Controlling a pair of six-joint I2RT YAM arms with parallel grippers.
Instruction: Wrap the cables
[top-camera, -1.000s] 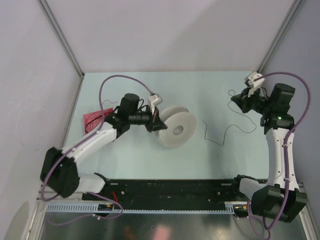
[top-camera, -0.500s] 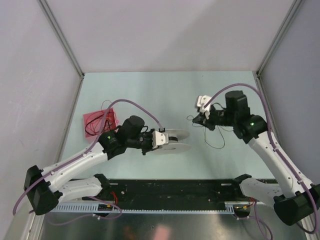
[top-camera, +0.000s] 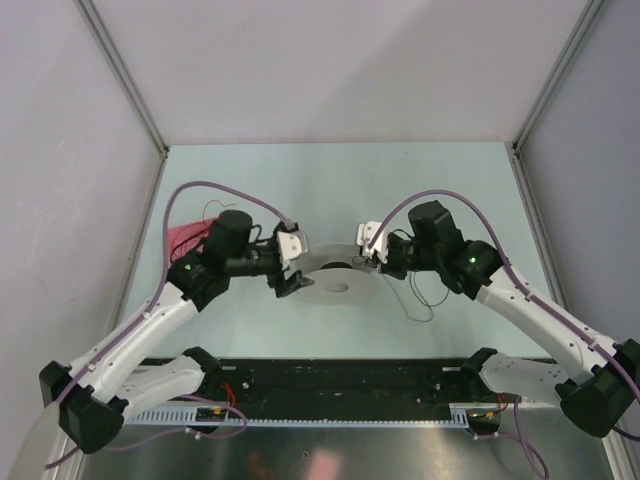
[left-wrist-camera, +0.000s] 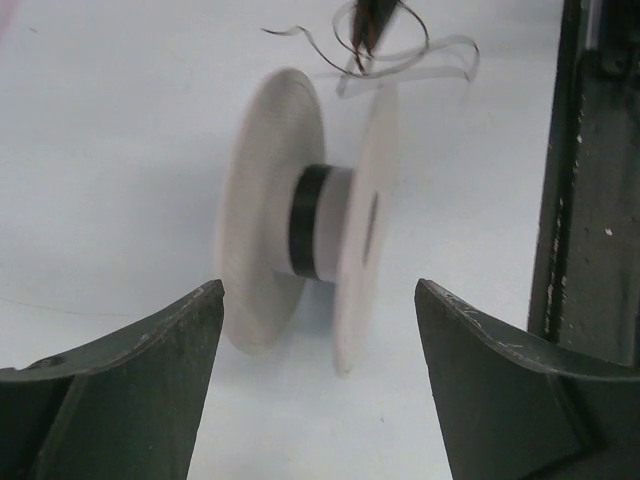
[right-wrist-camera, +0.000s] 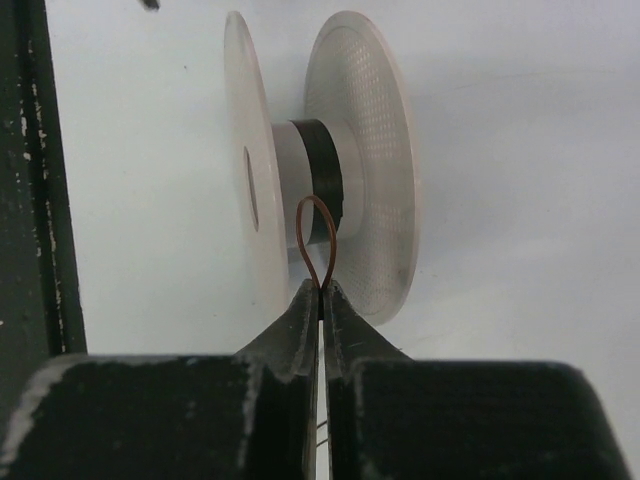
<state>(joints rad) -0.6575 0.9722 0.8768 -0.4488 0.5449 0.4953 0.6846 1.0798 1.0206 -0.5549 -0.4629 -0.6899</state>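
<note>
our left gripper (left-wrist-camera: 318, 295) gapes wide before the spool (left-wrist-camera: 265, 200). our right gripper (right-wrist-camera: 321, 290) pinches a cable (right-wrist-camera: 299, 225) loop just before its hub.

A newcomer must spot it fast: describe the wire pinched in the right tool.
Find the pale round spool in the middle of the overhead view. At its right side, the right tool pinches the cable, a reddish-brown strand looping toward the spool's dark-banded hub. Unlike the thick purple hoses arching nearby, it is hair-thin.

Bright, even light; soft shadows.
Spool (left-wrist-camera: 268, 200) smeared in the left wrist view, sharp in the right wrist view.
</note>
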